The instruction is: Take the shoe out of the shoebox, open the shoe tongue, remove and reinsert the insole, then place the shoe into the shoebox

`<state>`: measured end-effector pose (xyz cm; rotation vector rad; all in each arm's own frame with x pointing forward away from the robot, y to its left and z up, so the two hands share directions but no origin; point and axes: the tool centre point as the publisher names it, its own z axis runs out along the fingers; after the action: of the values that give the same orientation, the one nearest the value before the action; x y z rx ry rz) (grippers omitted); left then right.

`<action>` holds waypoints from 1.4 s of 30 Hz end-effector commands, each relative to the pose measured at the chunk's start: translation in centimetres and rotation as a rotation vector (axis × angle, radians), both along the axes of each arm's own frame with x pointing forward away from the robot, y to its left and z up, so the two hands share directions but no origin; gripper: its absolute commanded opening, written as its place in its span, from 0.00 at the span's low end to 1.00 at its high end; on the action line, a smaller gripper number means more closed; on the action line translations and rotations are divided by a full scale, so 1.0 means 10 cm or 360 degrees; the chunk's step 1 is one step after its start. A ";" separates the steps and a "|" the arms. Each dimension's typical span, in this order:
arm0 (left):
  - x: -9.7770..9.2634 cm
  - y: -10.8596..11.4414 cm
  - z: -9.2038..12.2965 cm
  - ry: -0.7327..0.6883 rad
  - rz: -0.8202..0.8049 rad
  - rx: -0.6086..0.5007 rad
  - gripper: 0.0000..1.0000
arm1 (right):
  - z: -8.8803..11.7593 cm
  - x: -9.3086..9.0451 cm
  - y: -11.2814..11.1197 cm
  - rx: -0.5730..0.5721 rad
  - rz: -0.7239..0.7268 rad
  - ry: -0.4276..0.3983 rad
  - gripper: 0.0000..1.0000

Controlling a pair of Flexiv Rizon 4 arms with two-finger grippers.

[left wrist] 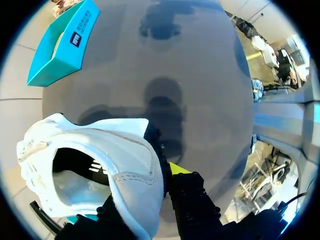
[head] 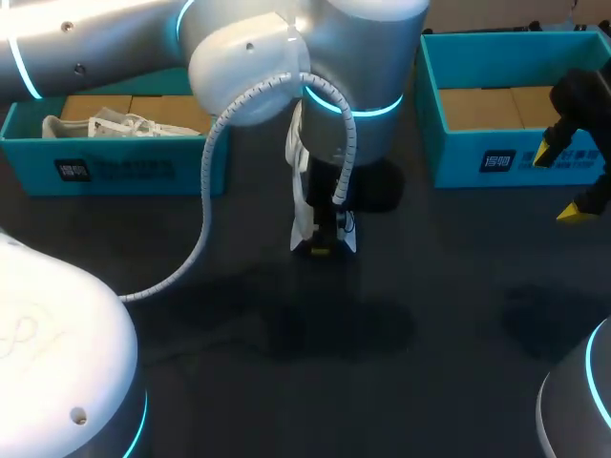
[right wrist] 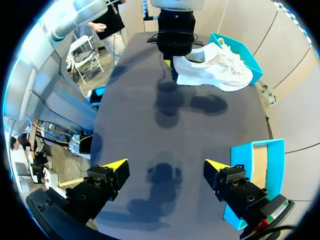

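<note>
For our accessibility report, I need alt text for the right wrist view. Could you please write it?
Across the dark table, the left hand grips a white shoe at its heel, in front of a teal shoebox. Nearer, the right hand is open, with a second teal shoebox beside it.

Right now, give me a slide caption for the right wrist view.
Open right gripper faces left gripper holding a white sneaker above the table.
</note>
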<state>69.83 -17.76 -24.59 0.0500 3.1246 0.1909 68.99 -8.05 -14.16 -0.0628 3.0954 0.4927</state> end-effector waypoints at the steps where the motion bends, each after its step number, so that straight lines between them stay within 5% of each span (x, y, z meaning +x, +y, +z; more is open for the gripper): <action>1: 0.14 0.06 0.08 -0.0022 0.0009 0.0003 0.00 | -0.01 0.01 0.00 -0.0004 0.0000 0.0004 1.00; 21: 0.73 0.39 0.64 0.0049 0.0012 0.0058 0.00 | -0.01 0.01 0.00 -0.0004 0.0000 0.0004 1.00; 42: 1.41 1.13 0.71 0.0140 -0.0263 0.0100 0.00 | -0.01 0.01 0.00 -0.0004 0.0000 0.0004 1.00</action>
<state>83.36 -7.87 -17.78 0.3134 3.1710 0.3382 68.99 -8.05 -14.16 -0.0628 3.0954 0.4927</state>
